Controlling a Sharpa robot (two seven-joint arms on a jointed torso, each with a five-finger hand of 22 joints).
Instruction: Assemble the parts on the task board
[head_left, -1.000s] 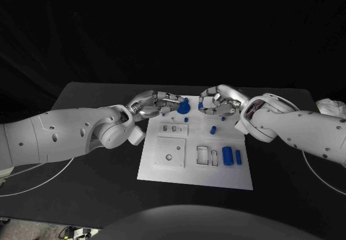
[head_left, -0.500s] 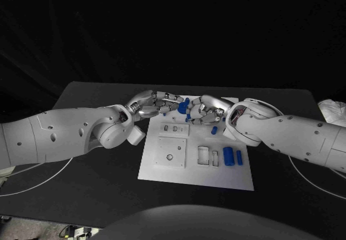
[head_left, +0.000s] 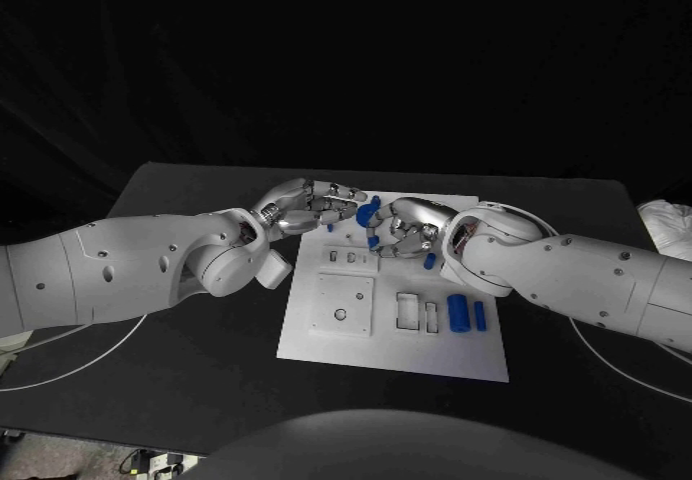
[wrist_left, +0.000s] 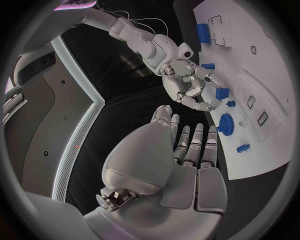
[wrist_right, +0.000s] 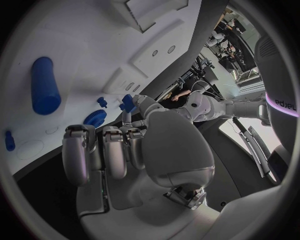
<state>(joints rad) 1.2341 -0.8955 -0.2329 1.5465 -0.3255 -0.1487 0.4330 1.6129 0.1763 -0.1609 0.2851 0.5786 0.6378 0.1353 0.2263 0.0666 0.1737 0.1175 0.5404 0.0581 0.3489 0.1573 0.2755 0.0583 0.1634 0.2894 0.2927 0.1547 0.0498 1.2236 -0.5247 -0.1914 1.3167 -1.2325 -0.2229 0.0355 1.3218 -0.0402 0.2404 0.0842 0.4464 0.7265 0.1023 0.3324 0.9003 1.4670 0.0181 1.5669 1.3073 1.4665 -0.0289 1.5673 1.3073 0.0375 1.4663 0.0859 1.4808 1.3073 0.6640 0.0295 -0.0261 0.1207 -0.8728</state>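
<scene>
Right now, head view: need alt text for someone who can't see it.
Two white robot arms meet over the far end of a white task board on a black table; the left hand is still and part open, and the right hand holds a small blue block beside a blue gear-like part. Other blue parts, including a cylinder, lie nearer the camera.

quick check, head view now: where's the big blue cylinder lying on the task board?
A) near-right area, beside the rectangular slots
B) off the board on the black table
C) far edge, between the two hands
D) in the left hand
A: the big blue cylinder lies flat on the task board just right of the rectangular slots, nearer than both hands.
</scene>
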